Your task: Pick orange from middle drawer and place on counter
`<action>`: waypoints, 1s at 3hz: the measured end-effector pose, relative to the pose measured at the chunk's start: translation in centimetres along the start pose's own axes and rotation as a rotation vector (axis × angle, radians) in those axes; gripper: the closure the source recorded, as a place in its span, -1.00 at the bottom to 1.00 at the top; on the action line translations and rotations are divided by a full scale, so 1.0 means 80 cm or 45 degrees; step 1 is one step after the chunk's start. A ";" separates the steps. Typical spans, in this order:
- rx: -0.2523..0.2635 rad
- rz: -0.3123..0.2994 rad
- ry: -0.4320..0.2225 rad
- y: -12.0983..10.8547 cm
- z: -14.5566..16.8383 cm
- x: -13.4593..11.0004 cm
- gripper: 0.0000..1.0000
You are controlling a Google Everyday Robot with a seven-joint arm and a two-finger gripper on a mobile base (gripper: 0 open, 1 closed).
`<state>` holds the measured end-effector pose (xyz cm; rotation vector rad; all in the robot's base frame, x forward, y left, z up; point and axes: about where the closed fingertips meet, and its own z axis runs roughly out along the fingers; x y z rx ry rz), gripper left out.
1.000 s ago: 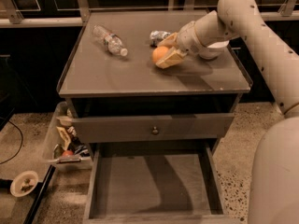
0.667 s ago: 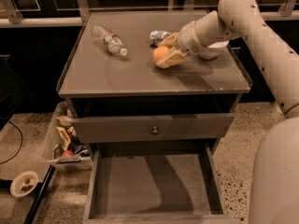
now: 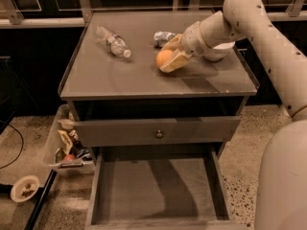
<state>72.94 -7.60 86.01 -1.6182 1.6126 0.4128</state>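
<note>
The orange (image 3: 163, 59) rests on the grey counter (image 3: 110, 78), right of its middle. My gripper (image 3: 168, 57) reaches in from the right, low over the counter. Its two fingers (image 3: 175, 61) stand on either side of the orange, spread a little wider than the fruit, so it looks open. The middle drawer (image 3: 158, 190) is pulled out below, and its bare grey floor holds nothing.
A clear plastic bottle (image 3: 112, 41) lies at the back left of the counter. A crumpled silver wrapper (image 3: 164, 36) lies behind the orange. A white bowl (image 3: 218, 51) sits under my forearm. A shut drawer panel with a knob (image 3: 158, 134) is above the open drawer. A cluttered bin (image 3: 67, 147) stands on the floor to the left.
The orange now shows more fully at the left of the fingers, which have eased off it. The arm has barely moved.
</note>
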 end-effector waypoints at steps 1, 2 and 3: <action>0.000 0.000 0.000 0.000 0.000 0.000 -0.75; 0.000 0.000 0.000 0.000 0.000 0.000 -1.00; 0.000 0.000 0.000 0.000 0.000 0.000 -1.00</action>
